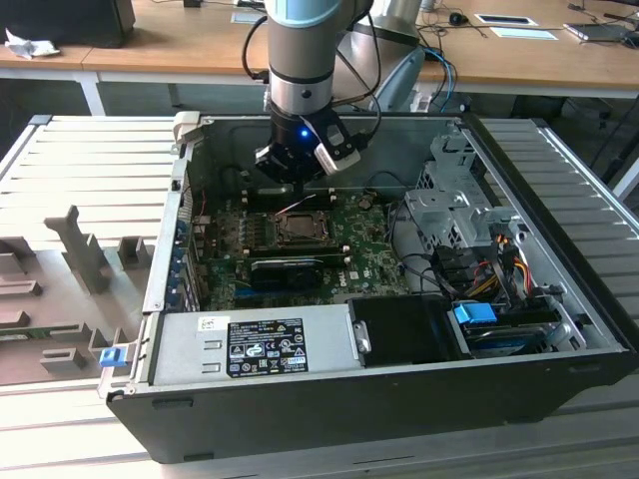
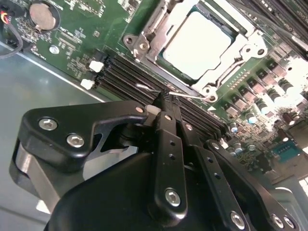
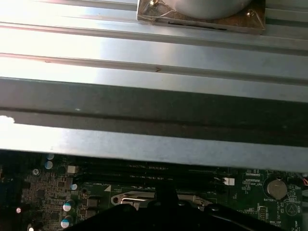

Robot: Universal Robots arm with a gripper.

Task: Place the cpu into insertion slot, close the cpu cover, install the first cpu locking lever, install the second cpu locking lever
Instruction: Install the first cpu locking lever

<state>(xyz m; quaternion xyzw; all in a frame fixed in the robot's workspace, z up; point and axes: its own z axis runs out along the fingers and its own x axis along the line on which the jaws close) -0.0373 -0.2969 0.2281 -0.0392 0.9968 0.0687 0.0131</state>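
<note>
Your gripper (image 1: 298, 187) hangs upper-centre in the exterior view, jaws closed, tips touching the wire locking lever (image 2: 190, 95). The cpu (image 2: 195, 43) lies under the lowered cpu cover (image 2: 240, 53).

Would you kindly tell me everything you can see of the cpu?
The cpu is a flat square chip with a pale, silvery metal face, bright with glare. It lies level on the green motherboard, framed by the cpu cover, whose grey metal plate lies flat around its edges. The tool is beside the frame, clear of the chip.
</note>
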